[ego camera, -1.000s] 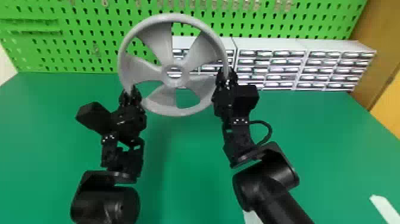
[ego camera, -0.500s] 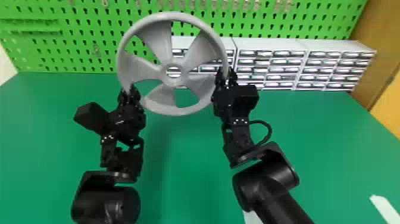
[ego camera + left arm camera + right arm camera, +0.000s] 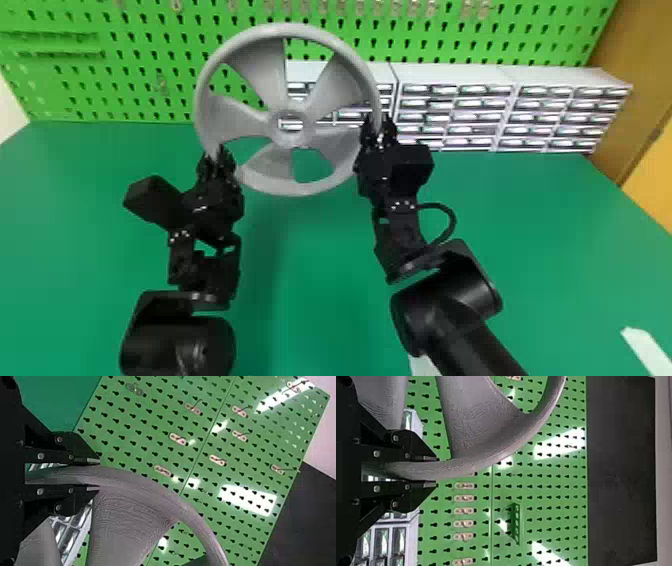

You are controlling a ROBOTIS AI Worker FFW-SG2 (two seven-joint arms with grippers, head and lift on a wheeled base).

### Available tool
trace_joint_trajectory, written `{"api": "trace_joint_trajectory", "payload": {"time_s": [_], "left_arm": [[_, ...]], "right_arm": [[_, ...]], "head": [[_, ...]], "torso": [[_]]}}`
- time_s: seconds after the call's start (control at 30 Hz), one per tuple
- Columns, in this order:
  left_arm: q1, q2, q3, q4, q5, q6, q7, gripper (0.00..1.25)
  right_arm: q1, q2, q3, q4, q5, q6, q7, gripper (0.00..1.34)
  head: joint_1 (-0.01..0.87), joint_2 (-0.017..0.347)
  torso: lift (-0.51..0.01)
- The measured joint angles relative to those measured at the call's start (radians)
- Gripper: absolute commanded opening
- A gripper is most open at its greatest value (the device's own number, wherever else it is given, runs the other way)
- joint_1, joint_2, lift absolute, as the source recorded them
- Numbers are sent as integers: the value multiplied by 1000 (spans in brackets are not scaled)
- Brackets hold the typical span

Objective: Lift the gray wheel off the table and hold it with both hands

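Over table | left arm, right arm extended forward | jaws gripping wheel

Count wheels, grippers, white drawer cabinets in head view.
Gray wheel: 1
Grippers: 2 (left gripper, right gripper)
White drawer cabinets: 3, the leftmost partly behind the wheel
Total: 6

Quantities: gray wheel, 1, with 5 spokes; grippers, 2, namely left gripper and right gripper, with 2 fingers each; drawer cabinets, 3; pegboard wall, 1; desk, 1.
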Motion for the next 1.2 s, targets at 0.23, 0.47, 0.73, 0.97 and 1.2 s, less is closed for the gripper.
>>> {"api": "trace_joint_trajectory", "payload": {"time_s": [0.23, 0.47, 0.73, 0.97, 1.2], "left_arm": [[-2, 0, 0, 0, 3, -7, 0, 268], [-3, 0, 0, 0, 6, -9, 0, 272], [-3, 1, -3, 0, 1, -9, 0, 268], [-4, 1, -4, 0, -7, -8, 0, 267], [-7, 1, -13, 0, -35, -9, 0, 267]], "right_arm": [[1, -1, 0, 0, 4, -6, 0, 206], [1, 0, -1, 0, 8, -8, 0, 206], [2, 0, -2, 0, 9, -8, 0, 207], [3, 0, -2, 0, 9, -8, 0, 206], [3, 0, 0, 0, 9, -8, 0, 206]], "head": [[711, 15], [711, 15], [711, 15], [711, 15], [711, 15]], "torso": [[-98], [-98], [-98], [-98], [-98]]}}
